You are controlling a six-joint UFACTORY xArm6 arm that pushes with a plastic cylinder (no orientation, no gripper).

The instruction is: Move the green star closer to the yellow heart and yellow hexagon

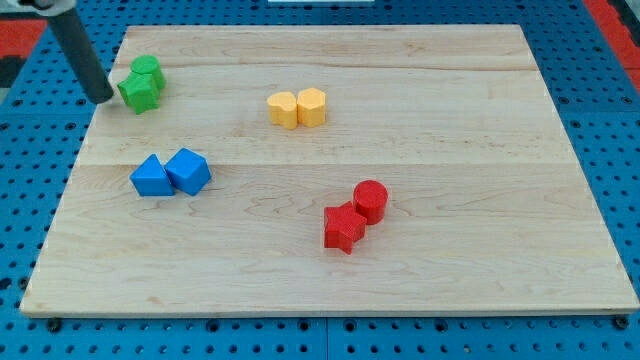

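The green star (138,93) lies near the board's upper left corner, touching a second green block (148,70) just above it. The yellow heart (283,108) and the yellow hexagon (312,106) sit side by side, touching, at the upper middle of the board. My tip (103,98) is at the board's left edge, just left of the green star, close to it or touching it. The dark rod rises from the tip toward the view's upper left.
Two blue blocks (151,177) (188,170) sit touching at the left middle. A red star (344,227) and a red cylinder (370,200) touch at the lower middle. The wooden board (450,150) lies on a blue pegboard surface.
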